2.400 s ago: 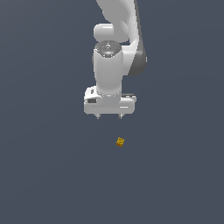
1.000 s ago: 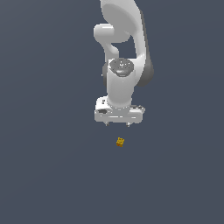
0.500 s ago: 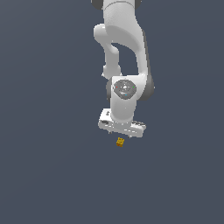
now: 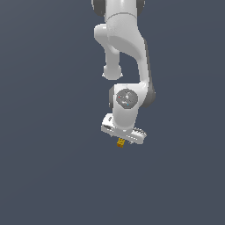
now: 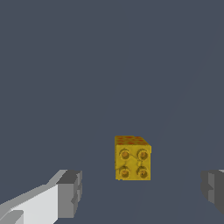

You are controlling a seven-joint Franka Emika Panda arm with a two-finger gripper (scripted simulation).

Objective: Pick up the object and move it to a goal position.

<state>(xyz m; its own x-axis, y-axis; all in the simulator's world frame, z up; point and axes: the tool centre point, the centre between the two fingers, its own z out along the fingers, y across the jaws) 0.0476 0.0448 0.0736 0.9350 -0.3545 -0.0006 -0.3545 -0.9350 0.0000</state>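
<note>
Cube [image 5: 132, 158], yellow-orange with four darker round spots on its near face, sits on the grey desk [image 5: 109, 65] between the two spread fingers [image 5: 69, 194], touching neither. The gripper [image 4: 121, 139] is released. In the exterior view the cube [image 4: 120, 143] peeks out just below the tilted white hand of the arm [image 4: 127, 101].

pincer [image 5: 140, 192] spread | cube [image 5: 132, 158] between fingers | both sides free

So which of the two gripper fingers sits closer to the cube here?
In the wrist view, the finger with the white body visible sits closer to the yellow cube; the other finger stands farther off. Neither touches it.
</note>
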